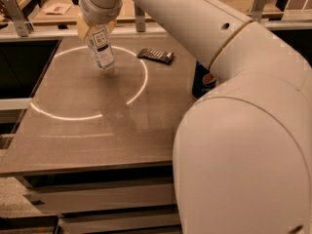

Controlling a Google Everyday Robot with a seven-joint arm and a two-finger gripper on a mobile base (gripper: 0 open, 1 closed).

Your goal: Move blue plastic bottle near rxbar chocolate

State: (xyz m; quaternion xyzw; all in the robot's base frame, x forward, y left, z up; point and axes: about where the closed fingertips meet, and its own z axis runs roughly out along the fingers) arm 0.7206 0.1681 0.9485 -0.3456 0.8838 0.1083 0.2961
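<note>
From where I stood there was one view, looking down over the robot's own shoulder. The white arm filled most of the right side and swept up and across to the far left of the brown table.

At the end of the arm, over the table's far-left part, the gripper pointed downward. Its pale yellowish fingers were clamped on the upper part of the blue plastic bottle, one on each side. The cap was hidden up in the gripper. The bottle hung slightly tilted, its top leaning left and its base further right, with the white-and-dark label facing me. The base was right down at the tabletop, but I could not tell whether it touched or hung just above.

The rxbar chocolate lay flat to the right of the bottle, at about the same depth on the table. There was a clear gap of bare surface between the two.

A thin bright ring of light ran across the tabletop, and the bottle was inside its far edge. The bar lay just outside the ring, on the right.

A blue Pepsi can stood upright further right and nearer, partly hidden behind the arm.
</note>
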